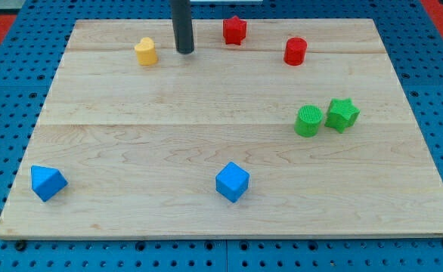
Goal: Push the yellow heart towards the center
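Note:
The yellow heart point(146, 52) sits on the wooden board point(168, 143) near the view's top left. My tip point(185, 51) is at the end of the dark rod, just to the right of the yellow heart, with a small gap between them. The rod comes down from the view's top edge.
A red star point(234, 30) and a red cylinder point(295, 51) lie at the top right. A green cylinder point(308, 121) touches a green star point(342, 114) at the right. A blue block point(48, 182) is at the bottom left, a blue cube point(232, 182) at the bottom middle.

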Tool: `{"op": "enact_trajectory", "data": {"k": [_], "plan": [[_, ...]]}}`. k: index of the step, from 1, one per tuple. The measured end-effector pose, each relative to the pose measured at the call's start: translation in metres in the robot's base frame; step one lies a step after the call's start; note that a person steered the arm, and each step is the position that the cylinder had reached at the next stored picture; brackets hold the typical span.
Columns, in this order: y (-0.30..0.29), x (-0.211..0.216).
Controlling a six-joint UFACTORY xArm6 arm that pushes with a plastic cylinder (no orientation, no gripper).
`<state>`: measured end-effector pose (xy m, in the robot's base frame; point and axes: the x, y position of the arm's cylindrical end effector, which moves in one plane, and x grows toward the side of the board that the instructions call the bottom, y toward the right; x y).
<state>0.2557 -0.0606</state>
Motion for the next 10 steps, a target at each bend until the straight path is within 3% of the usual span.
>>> {"op": "enact_trajectory", "data": {"k": [2,3,5,6,7,8,9,10], "plan": [[-0.064,-0.014],[-0.064,-0.027],[-0.056,0.015],[-0.059,0.014],[-0.115,0.0],[-0.088,0.034],[0.026,0.064],[0.053,0.093]]}}
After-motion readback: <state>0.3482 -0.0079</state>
